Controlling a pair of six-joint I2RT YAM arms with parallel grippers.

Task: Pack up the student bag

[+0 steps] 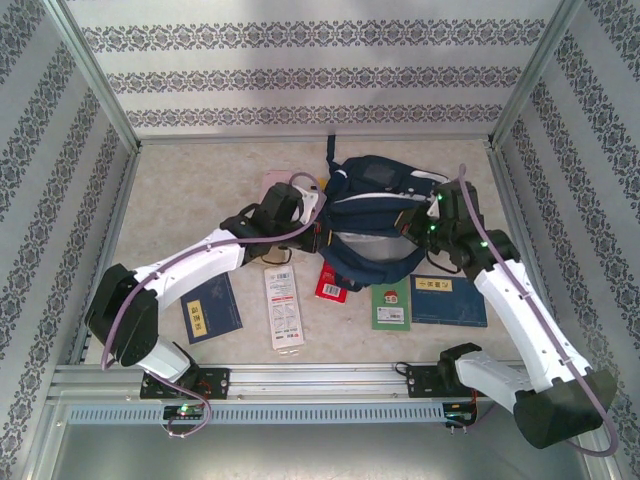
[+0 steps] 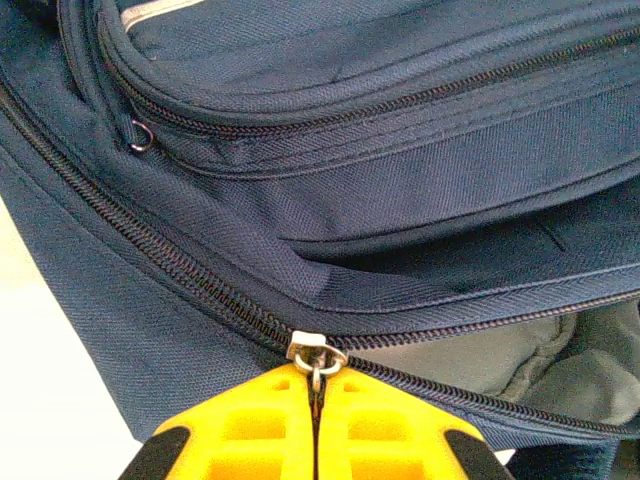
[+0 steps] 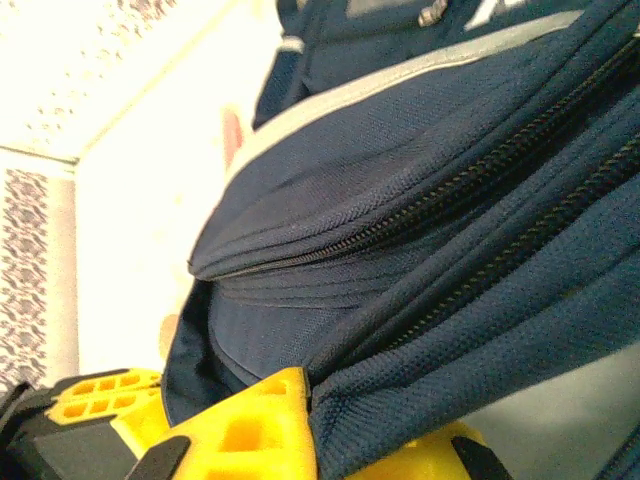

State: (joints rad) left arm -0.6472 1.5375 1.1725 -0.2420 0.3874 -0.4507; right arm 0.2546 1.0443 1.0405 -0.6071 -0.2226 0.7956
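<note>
Clenched on the small silver metal zip pull [image 2: 317,356], the left gripper [image 2: 317,392] is being held with its yellow fingers shut tight together. The pull belongs to the large navy-blue fabric student bag [image 1: 372,205]. In the top view the bag is being held at the middle of the pale table [image 1: 180,190], towards the far side, between the two arms. Its long axis is lying roughly left to right, and its grey-lined mouth is turned towards the near edge.

The right gripper [image 3: 335,425] is being clamped on a fold of navy fabric at the bag's right-hand rim, so the bag is being braced from that side.

In the left wrist view, closed teeth are running away from the slider up and to the left. To its right the two rows are already parted over grey lining. Any further opening is therefore judged to lie along that closed stretch, away from the right gripper, and the left arm is the one placed for it.

A flat green book [image 1: 391,306] and a dark blue book [image 1: 212,308] are lying on the table just nearer than the bag, not yet packed.
</note>
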